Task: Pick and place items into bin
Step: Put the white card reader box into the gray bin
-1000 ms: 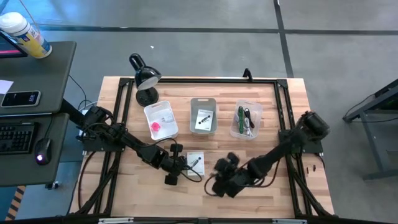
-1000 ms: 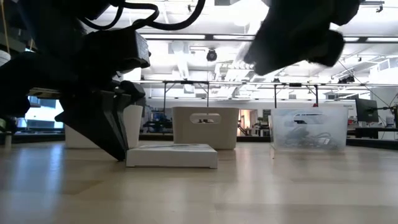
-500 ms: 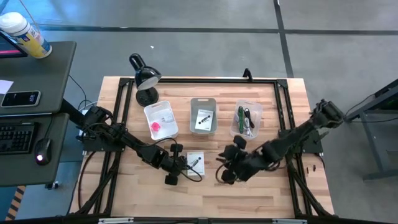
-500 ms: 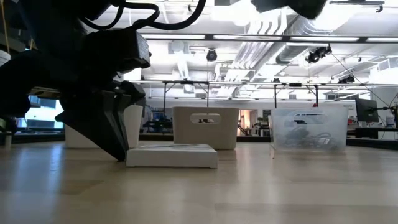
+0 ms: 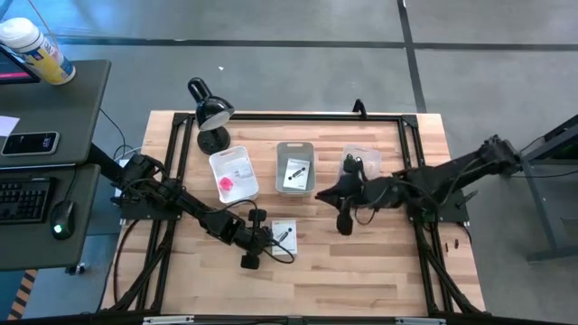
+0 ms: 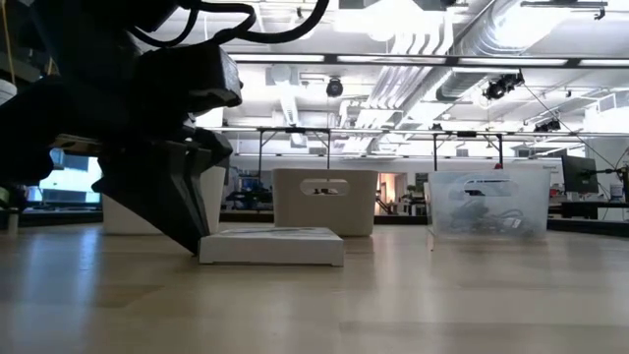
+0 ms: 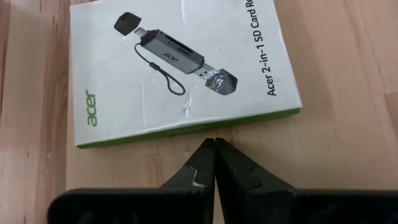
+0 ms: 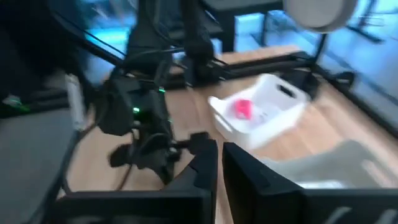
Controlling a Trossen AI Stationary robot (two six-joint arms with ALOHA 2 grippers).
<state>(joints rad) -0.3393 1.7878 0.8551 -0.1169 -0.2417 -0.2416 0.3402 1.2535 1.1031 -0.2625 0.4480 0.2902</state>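
- Our left gripper (image 7: 214, 144) is pinched tight, holding nothing; the white packet (image 7: 180, 65) lies just in front of it.
- Our right gripper (image 8: 219, 151) is empty, fingers nearly together, up near the bins.
- Next we must open wide and grab the packet.

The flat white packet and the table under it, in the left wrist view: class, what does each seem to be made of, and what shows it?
Flat white packet: likely matte printed cardboard; printed picture and lettering, green edge, small dents on its face.
Table: wood, smooth pale finish; grain lines and plank seams show.
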